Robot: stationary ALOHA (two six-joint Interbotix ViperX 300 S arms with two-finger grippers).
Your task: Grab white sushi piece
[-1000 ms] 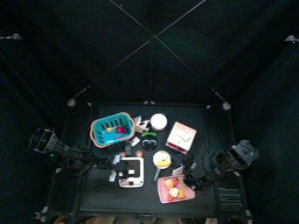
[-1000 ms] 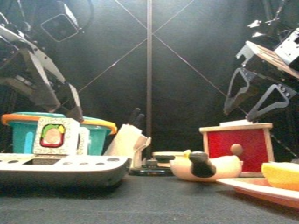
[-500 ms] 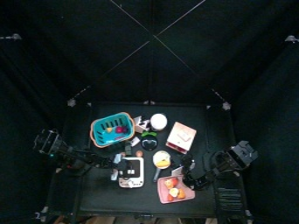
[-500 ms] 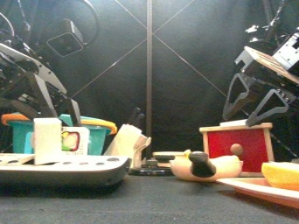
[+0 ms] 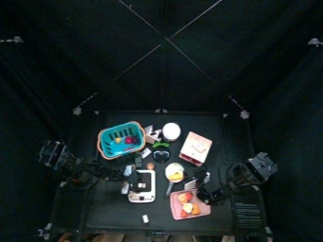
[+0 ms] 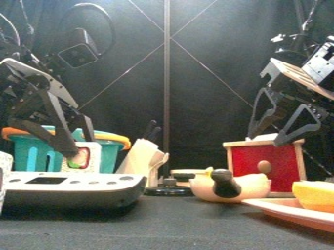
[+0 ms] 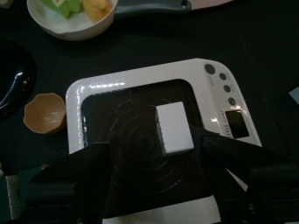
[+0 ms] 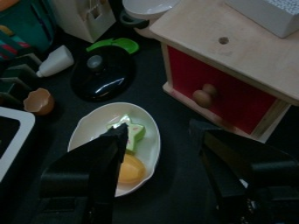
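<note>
The white sushi piece [image 7: 174, 128] is a small pale block lying on the black platform of a white toy cooktop [image 7: 100, 92], at the table's front left [image 5: 142, 186]. My left gripper [image 7: 162, 150] hangs right over the cooktop, open wide. One jaw stands on each side of the piece and neither touches it. In the front view the left gripper [image 6: 46, 146] reaches down to the cooktop [image 6: 72, 190]. My right gripper [image 8: 160, 133] is open with nothing between its jaws, above a white bowl [image 8: 100, 131] of green and orange food.
A teal basket [image 5: 120, 140] stands behind the cooktop. A red and wooden box [image 6: 264, 156] with a knob is at the right, and a pink plate [image 5: 186, 203] lies at the front. A black lid [image 8: 105, 74] and a small brown cup [image 7: 47, 111] lie nearby.
My left arm has come down and forward, bringing its open jaws over the cooktop. The right arm has shifted only slightly.
</note>
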